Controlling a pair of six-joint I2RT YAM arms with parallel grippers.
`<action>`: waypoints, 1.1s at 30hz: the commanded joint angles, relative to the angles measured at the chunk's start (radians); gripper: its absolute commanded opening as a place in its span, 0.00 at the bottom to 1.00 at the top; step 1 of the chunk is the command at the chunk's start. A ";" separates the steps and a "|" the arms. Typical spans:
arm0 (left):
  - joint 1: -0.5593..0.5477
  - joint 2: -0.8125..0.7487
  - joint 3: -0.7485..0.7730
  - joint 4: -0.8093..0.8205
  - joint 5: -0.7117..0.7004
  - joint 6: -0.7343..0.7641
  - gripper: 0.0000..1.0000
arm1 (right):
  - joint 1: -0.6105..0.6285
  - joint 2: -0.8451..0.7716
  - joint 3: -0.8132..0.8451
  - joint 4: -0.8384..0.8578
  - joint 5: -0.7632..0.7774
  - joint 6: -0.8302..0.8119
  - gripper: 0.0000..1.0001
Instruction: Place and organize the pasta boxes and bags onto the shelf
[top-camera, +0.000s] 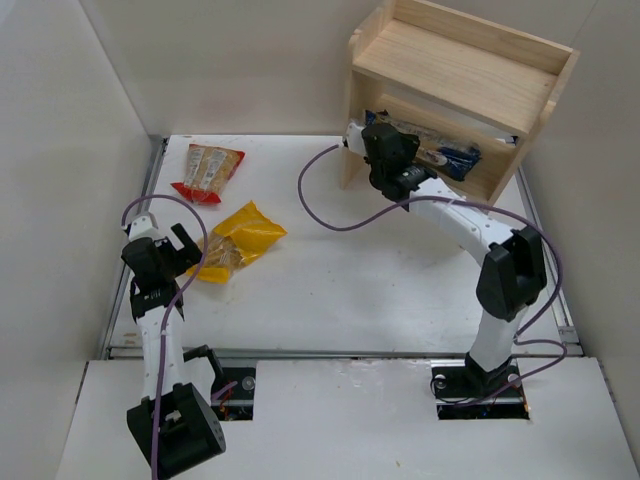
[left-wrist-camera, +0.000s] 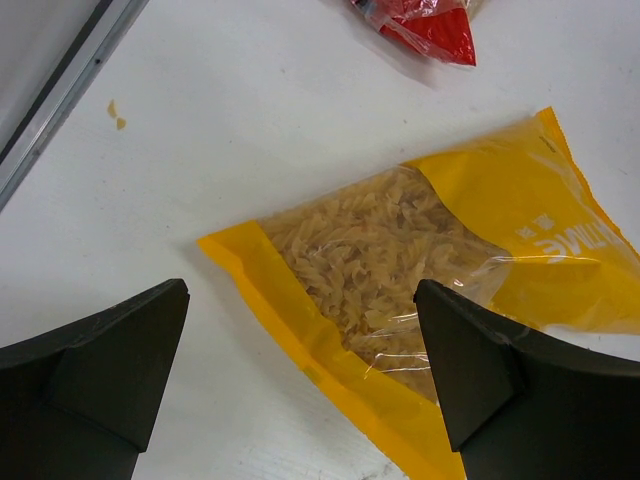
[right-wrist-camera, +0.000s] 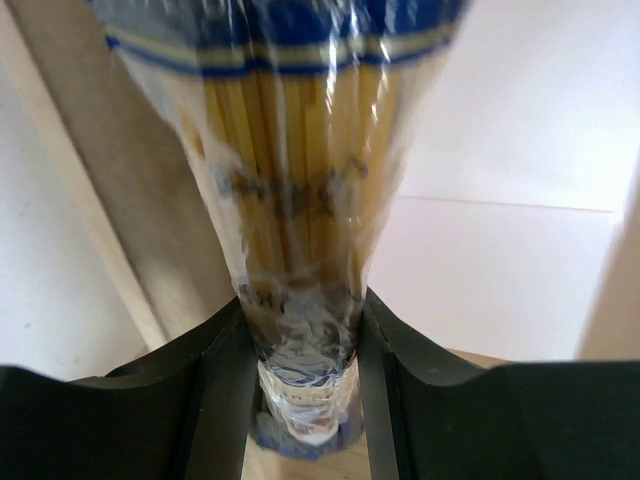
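Observation:
The wooden shelf (top-camera: 470, 70) stands at the far right. My right gripper (top-camera: 372, 135) is at the left end of its lower tier, shut on the blue spaghetti pack (top-camera: 455, 157). In the right wrist view the fingers (right-wrist-camera: 225, 390) pinch the pack's clear end (right-wrist-camera: 300, 200), gripper (right-wrist-camera: 305, 370). The yellow bag (top-camera: 240, 240) lies on the table at the left, and the red-edged bag (top-camera: 208, 170) lies beyond it. My left gripper (top-camera: 185, 250) is open and empty, just above the yellow bag's near end (left-wrist-camera: 400, 250), gripper (left-wrist-camera: 300, 370). I cannot make out the dark grey-brown pack.
The shelf's side panel (right-wrist-camera: 130, 200) is close to the left of the held pack. The red-edged bag's corner (left-wrist-camera: 430, 20) shows at the top of the left wrist view. A metal rail (left-wrist-camera: 60, 90) edges the table on the left, with pasta crumbs (left-wrist-camera: 115, 112) near it. White walls enclose the table.

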 joint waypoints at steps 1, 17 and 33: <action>-0.001 -0.017 -0.012 0.035 0.005 0.008 1.00 | -0.032 0.030 0.081 0.049 -0.001 0.067 0.00; 0.000 -0.014 -0.009 0.030 0.005 0.010 1.00 | -0.100 0.176 0.196 -0.021 -0.081 0.235 0.08; -0.001 -0.002 -0.001 0.018 0.031 0.054 1.00 | 0.043 -0.115 -0.052 0.064 -0.037 0.256 1.00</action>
